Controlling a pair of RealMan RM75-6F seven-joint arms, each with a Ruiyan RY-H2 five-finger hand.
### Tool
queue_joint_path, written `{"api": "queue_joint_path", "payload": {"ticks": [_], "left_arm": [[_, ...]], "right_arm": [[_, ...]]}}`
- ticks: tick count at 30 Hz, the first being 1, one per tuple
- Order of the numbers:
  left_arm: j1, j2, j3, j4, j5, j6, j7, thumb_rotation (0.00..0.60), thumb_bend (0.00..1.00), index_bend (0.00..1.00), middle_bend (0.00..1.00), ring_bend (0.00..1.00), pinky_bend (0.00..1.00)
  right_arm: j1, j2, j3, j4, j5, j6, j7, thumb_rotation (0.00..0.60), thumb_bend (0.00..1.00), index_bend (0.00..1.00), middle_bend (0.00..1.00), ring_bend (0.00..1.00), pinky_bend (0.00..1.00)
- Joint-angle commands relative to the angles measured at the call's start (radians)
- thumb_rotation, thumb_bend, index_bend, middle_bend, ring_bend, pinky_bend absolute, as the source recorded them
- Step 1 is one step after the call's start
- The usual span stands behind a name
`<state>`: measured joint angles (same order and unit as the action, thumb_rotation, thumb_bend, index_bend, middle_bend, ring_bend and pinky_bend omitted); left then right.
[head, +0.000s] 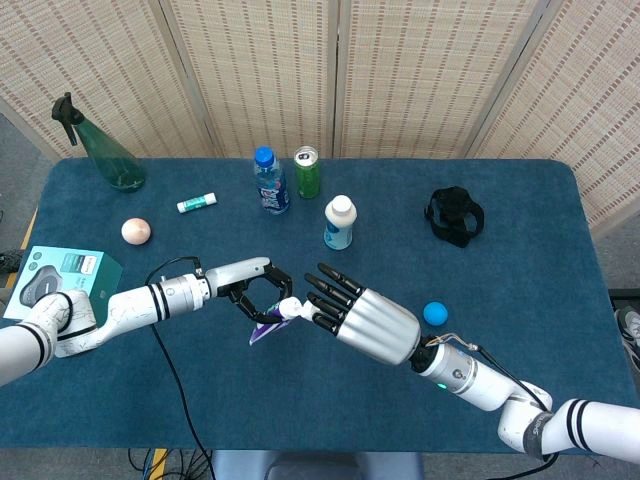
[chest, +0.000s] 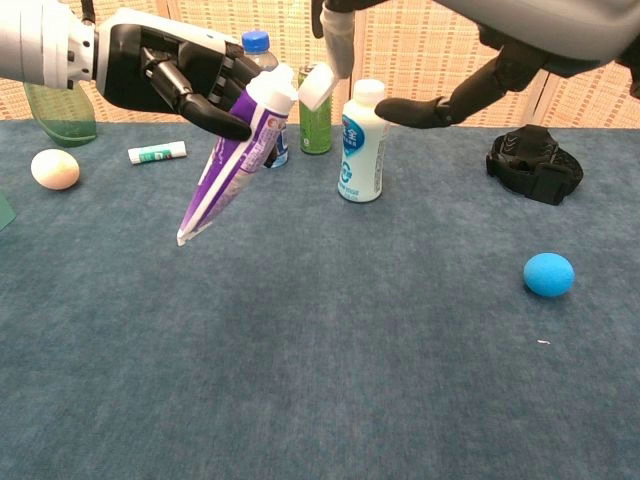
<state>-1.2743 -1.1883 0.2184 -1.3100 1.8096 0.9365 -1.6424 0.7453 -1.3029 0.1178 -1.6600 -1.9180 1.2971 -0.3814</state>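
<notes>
In the head view, the left hand (head: 255, 285) reaches in from the left edge toward the middle of the frame and grips a purple and white tube (head: 266, 325), its dark fingers curled round the upper part so that the tube hangs above the blue table (head: 520, 220) with its flat end pointing down and left. Just right of it the right hand (head: 365, 318), coming from the lower right, has its fingers stretched toward the tube's top, where a small white cap (head: 291, 307) sits at the fingertips; whether the cap is pinched or only touched is hard to tell here. In the upper part of the frame stand a green spray bottle (head: 105, 152), a water bottle (head: 268, 181), a green can (head: 307, 171) and a white bottle (head: 339, 222), with a small white stick (head: 197, 203) and a pale ball (head: 136, 231) to the left, a teal box (head: 60, 280) at the left edge, a black strap (head: 454, 215) at the right and a blue ball (head: 434, 313) near the right hand. In the chest view, the left hand (chest: 180, 75) at the upper left is closed round the tube (chest: 235, 165), which slants down to the left, clear of the table (chest: 320, 380). The cap (chest: 318, 86) is just apart from the tube's open top, held against a pale finger of the right hand (chest: 480, 40), whose other fingers are spread, one dark finger passing by the white bottle (chest: 361, 145). The blue ball (chest: 549, 274) lies at the right.
</notes>
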Motion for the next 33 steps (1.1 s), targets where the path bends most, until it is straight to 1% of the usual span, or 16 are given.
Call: {"api": "queue_joint_path", "payload": {"ticks": [1,13,23,33], "left_arm": [[0.001,-0.002,0.003,0.007,0.002,0.006,-0.015,0.600,0.40,0.58,0.58,0.33,0.23],[0.006,-0.005,0.011,0.033,0.001,0.011,-0.040,0.600,0.40,0.58,0.58,0.33,0.23],[-0.007,-0.003,0.010,-0.001,-0.002,-0.032,0.036,0.600,0.40,0.58,0.58,0.33,0.23],[-0.005,-0.003,-0.001,-0.011,-0.027,-0.051,0.055,0.600,0.40,0.59,0.58,0.33,0.23]], "right_arm": [[-0.005,0.001,-0.004,0.003,0.001,-0.002,-0.001,0.600,0.22,0.53,0.37,0.14,0.16],[-0.021,0.006,-0.011,-0.001,-0.007,0.011,0.013,0.600,0.22,0.53,0.37,0.14,0.16],[-0.013,0.000,-0.013,-0.006,0.005,-0.019,0.038,0.600,0.22,0.53,0.37,0.14,0.16],[-0.005,-0.017,-0.015,0.001,0.006,-0.035,0.048,0.600,0.22,0.53,0.37,0.14,0.16]]}}
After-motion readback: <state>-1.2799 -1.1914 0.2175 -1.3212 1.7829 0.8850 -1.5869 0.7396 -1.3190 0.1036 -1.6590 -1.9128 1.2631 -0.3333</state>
